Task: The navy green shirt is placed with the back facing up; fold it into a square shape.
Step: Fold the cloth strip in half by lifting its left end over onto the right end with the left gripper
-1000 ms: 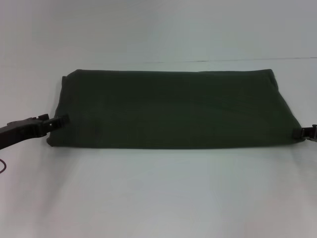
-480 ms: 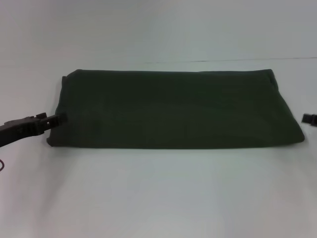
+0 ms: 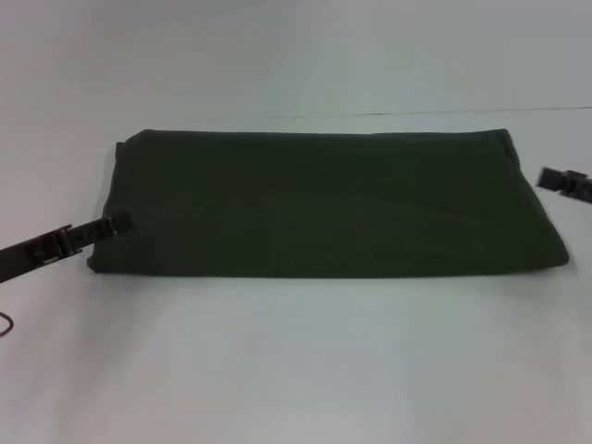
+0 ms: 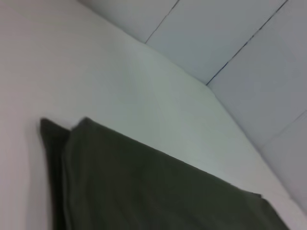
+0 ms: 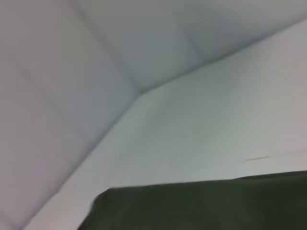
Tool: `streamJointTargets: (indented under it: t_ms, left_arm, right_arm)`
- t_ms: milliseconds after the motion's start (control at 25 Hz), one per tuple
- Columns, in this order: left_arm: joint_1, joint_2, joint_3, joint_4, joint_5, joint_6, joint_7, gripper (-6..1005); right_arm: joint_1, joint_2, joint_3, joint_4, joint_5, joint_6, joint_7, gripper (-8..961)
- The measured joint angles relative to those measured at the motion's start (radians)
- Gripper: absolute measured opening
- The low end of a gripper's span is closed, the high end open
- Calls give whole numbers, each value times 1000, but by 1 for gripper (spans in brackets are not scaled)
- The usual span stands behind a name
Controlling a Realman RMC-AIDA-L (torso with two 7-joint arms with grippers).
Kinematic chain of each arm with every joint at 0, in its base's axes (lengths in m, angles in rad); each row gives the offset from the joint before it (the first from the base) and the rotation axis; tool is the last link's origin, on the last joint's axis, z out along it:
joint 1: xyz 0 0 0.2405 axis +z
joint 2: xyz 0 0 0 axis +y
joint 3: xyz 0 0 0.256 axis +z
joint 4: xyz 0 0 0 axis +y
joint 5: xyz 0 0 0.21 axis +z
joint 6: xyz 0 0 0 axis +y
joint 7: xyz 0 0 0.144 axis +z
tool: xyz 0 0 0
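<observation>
the left hand reaches in from the worktop's left edge, its tips touching the shirt's left side near the front corner; whether they are spread, pressed together or pinching cloth cannot be told. the right hand is at the worktop's right edge, just beside the shirt's right end and apart from it; whether it is open or closed cannot be told either. the shirt lies folded into a long flat band across the middle of the white worktop, plain side up.
</observation>
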Motion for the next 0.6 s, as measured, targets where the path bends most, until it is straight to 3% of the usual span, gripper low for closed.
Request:
streamJointTargets:
  t_ms: [240,360,480,600]
  left_arm:
    - [13,-1,-1,-8,12,32,-29,725]
    - [18,-3,2,-29,15,6,-49,726]
    - [19,-4,5,-38,29,-20,-114,726]
    - [13,-4,8,-40,47,-31,-169,726]
  right_arm:
    - [13,12,-31,5,-5,-77,-84,844]
    - [11,33,-19,14,4,-94,-119,940]
    - [16,52,-4,15,14,-81,-134,940]
    - [31,55,-12,15,13,-82,-134,940]
